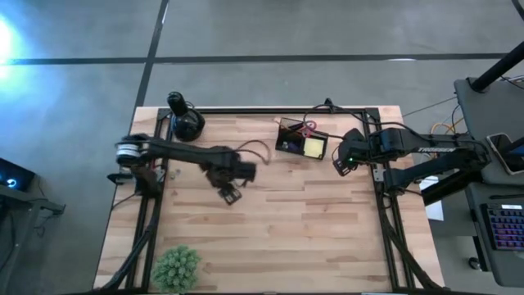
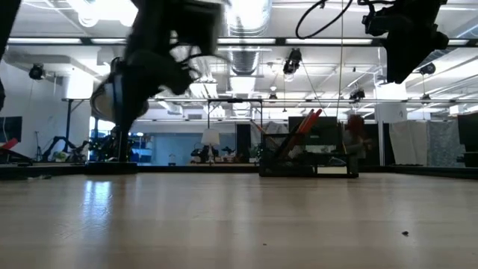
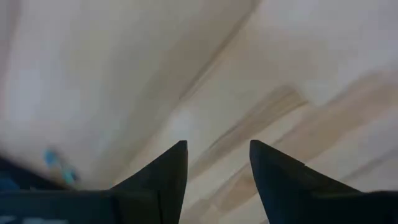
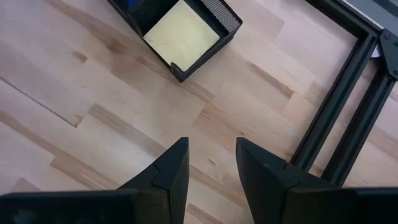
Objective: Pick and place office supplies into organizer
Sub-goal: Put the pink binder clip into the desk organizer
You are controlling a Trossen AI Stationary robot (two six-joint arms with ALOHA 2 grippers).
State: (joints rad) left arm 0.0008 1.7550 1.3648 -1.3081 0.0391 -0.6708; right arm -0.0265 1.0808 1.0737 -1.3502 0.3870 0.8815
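Observation:
The black organizer [image 1: 300, 141] stands on the wooden table at the far middle. In its right compartment lies a yellow sticky-note pad [image 1: 313, 147], also seen in the right wrist view [image 4: 183, 34]. Red handles [image 1: 307, 127] and orange sticks [image 2: 308, 123] rise from its other compartments. My left gripper [image 1: 229, 194] hangs over bare wood left of the organizer, pointing down, open [image 3: 217, 149], with nothing between its fingers. My right gripper [image 1: 340, 165] hovers just right of the organizer, open [image 4: 210, 146] over bare wood.
A round black object with an upright knob [image 1: 184, 120] sits at the far left corner. A small green plant [image 1: 176, 267] stands at the near left edge. Black frame rails [image 1: 381, 176] run along the table's sides, one close to my right gripper [image 4: 336, 130].

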